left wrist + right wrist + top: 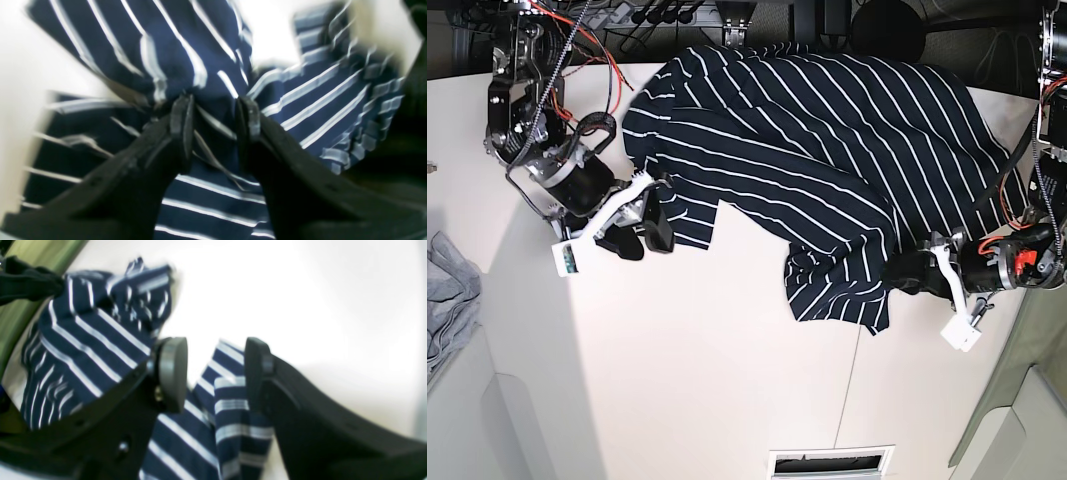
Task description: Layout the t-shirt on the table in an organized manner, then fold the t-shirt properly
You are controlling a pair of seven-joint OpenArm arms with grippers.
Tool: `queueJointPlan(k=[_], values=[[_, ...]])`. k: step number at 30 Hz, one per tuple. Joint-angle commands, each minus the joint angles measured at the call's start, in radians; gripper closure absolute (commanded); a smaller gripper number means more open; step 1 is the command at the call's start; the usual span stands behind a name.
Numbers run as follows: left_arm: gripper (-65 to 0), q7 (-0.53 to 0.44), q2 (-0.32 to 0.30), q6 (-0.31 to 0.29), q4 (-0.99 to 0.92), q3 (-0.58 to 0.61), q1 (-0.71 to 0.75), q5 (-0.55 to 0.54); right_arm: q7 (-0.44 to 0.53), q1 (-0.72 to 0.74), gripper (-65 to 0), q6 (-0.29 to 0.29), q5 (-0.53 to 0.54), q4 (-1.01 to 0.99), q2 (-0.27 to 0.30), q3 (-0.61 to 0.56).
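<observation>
The dark navy t-shirt (827, 150) with thin white stripes lies rumpled across the far half of the cream table (727, 380), one bunched part hanging toward the middle. My left gripper (905, 272) sits at the shirt's right lower edge. In the left wrist view its fingers (181, 113) stand apart around a loose fold of t-shirt (186, 36); the left gripper (215, 113) is open. My right gripper (649, 225) is at the shirt's left hem. In the right wrist view the right gripper (213, 370) is open, its pads (171, 373) apart above a strip of t-shirt (90, 340).
A light grey garment (445, 290) lies at the table's left edge. A thin dark seam (852, 400) runs down the tabletop, with a white slot (830, 462) at the near edge. Cables and the arm bases crowd the far side. The table ends just right of the left arm.
</observation>
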Motion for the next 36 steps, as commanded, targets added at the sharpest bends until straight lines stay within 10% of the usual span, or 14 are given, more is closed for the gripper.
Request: queueJointPlan(k=[1, 16, 20, 36], values=[[-22.6, 0.003, -0.016, -0.012, 0.014, -0.028, -0.022, -0.025, 0.02, 0.035, -27.6, 0.006, -0.004, -0.008, -0.014, -0.017], [-22.6, 0.032, -0.016, -0.012, 0.014, -0.073, 0.169, -0.011, 0.069, 0.352, -25.5, 0.053, -0.114, -0.67, -0.061, -0.407], [-22.6, 0.015, 0.009, -0.012, 0.014, -0.073, 0.228, 0.011, 0.071, 0.348, 0.0, 0.058, -0.078, -0.661, -0.061, -0.408], [-20.0, -0.171, 0.343, 0.051, -0.015, -0.071, 0.167, 0.381, -0.188, 0.346, 0.0, 0.111, 0.211, -0.259, -0.169, -0.41]])
